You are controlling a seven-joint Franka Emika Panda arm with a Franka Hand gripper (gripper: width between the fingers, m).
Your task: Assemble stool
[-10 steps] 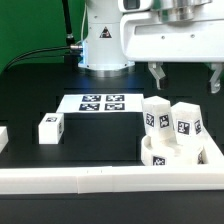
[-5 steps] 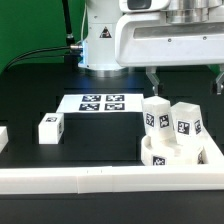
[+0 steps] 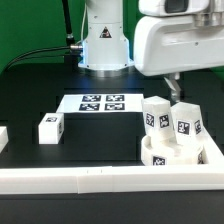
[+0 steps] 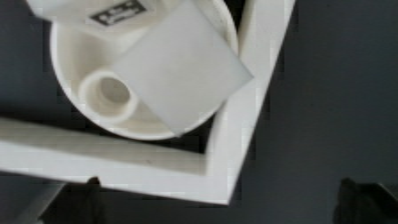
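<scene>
Step in hand, my read: grip the right-hand leg already in the seat and screw it in. The stool is not finished.

- The end effector [image 3: 173, 88] hangs at the upper right of the exterior view, over the seat, jaws wide and holding nothing. The wrist view shows dark blurred fingertips [image 4: 366, 196] well apart with nothing between them.
- The seat [image 3: 160, 158] sits at the lower right, tucked into the corner of the rails [image 3: 100, 180]. That corner braces it, so push down into it, not sideways.
- Two standing legs [image 3: 157, 118] and [image 3: 186, 122] are upright in the seat, close together. Come in from the open side so the fingers don't clip the other one.
- The loose leg [image 3: 51, 127] lies at the left of the exterior view, well apart from the seat and left of the marker board [image 3: 100, 102]. When its turn comes, grip it on its flat faces, squarely and near the middle. A skewed grasp will probably jam on entry.
- The free socket [image 4: 112, 92] is clear in the wrist view, just beside a planted leg. Line the loose leg up vertical above it before lowering.

Materials and shapes:
- Tabletop [image 3: 30, 100]: matte black and flat.
- Rails: long white bars with a square section, meeting at a right angle.
- Seat: white plastic, a round, low ring with a smooth rim.
- Marker board: a thin white sheet with four tags.
- Legs: small white rectangular blocks with hard edges and black-and-white tags on their faces. They should be rigid, and the plastic looks a bit slick.
- Socket: a round recess with a raised lip.
</scene>
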